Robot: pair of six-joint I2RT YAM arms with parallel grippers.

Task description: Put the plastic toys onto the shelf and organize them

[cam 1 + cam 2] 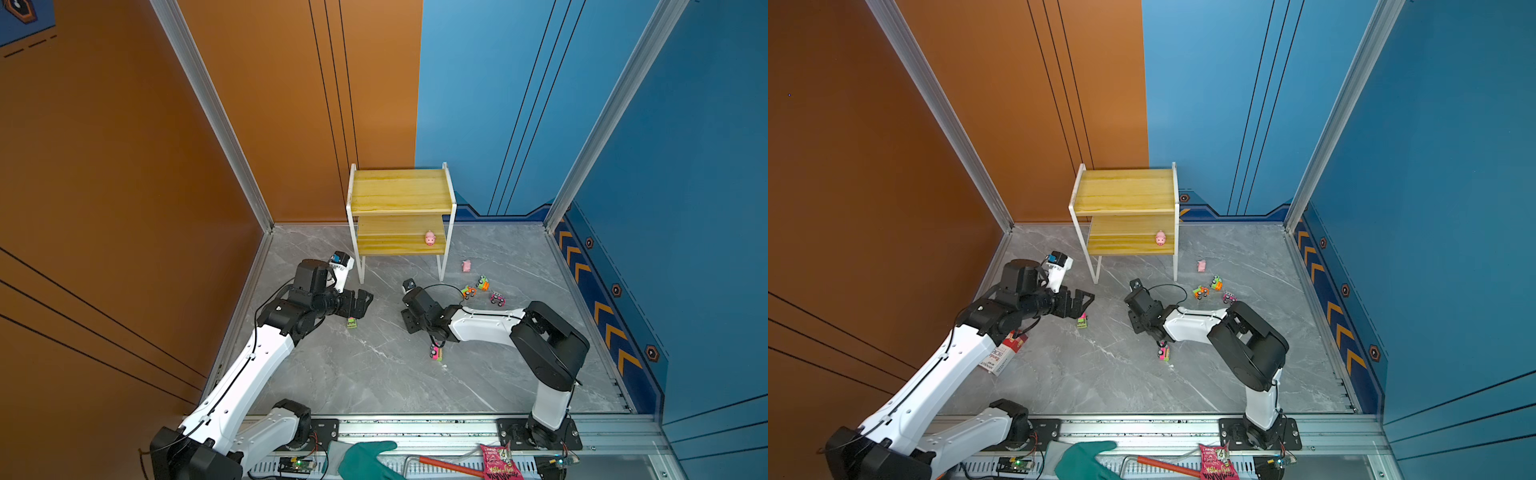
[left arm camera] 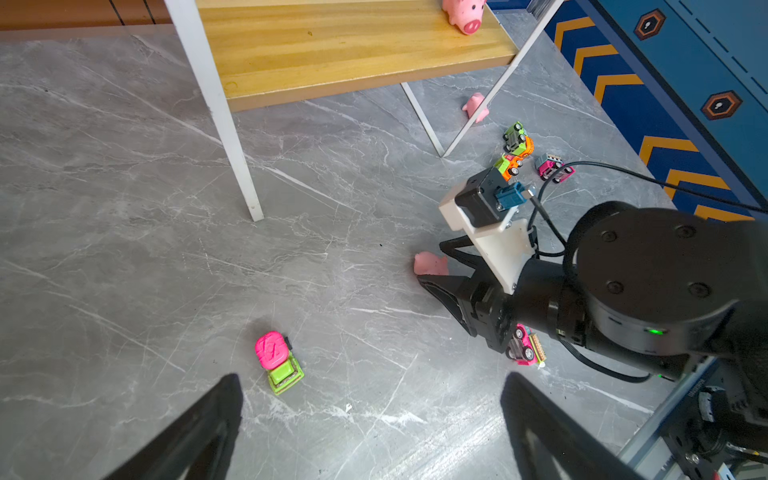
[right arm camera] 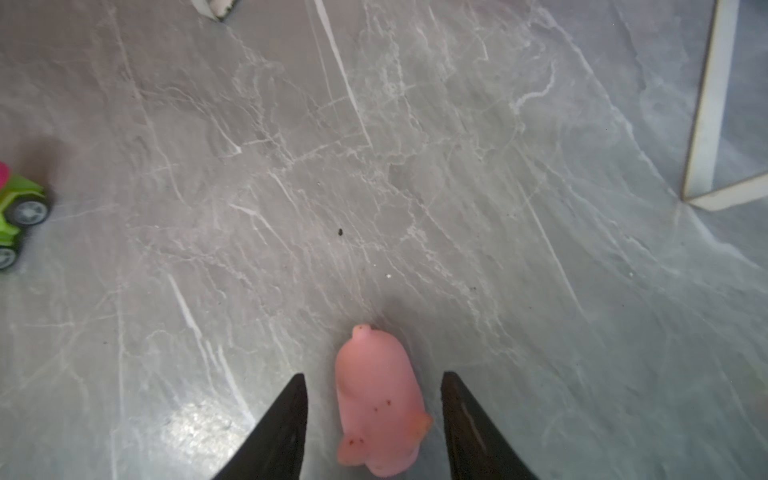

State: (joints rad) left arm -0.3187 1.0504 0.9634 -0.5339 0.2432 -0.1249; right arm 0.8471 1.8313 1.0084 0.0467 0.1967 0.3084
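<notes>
The shelf (image 1: 401,191) stands at the back wall with one pink pig (image 1: 430,238) on its lower board. My right gripper (image 3: 374,376) is open low over the floor. A second pig (image 3: 376,395) lies on its side between the fingers, with a gap at each side; the top views hide this pig. Another pig (image 1: 466,265) lies right of the shelf, near three small trucks (image 1: 482,283). A pink truck (image 1: 435,353) sits beneath the right forearm. My left gripper (image 2: 370,376) is wide open and holds nothing, high above the floor, where a green and pink truck (image 2: 279,362) stands.
The shelf's white legs (image 2: 226,124) stand close to both grippers. A red and white box (image 1: 1005,353) lies under the left arm. Off the floor at the front rail are a teal glove (image 1: 365,459), a pink snack packet (image 1: 496,461) and a red-handled tool (image 1: 449,466).
</notes>
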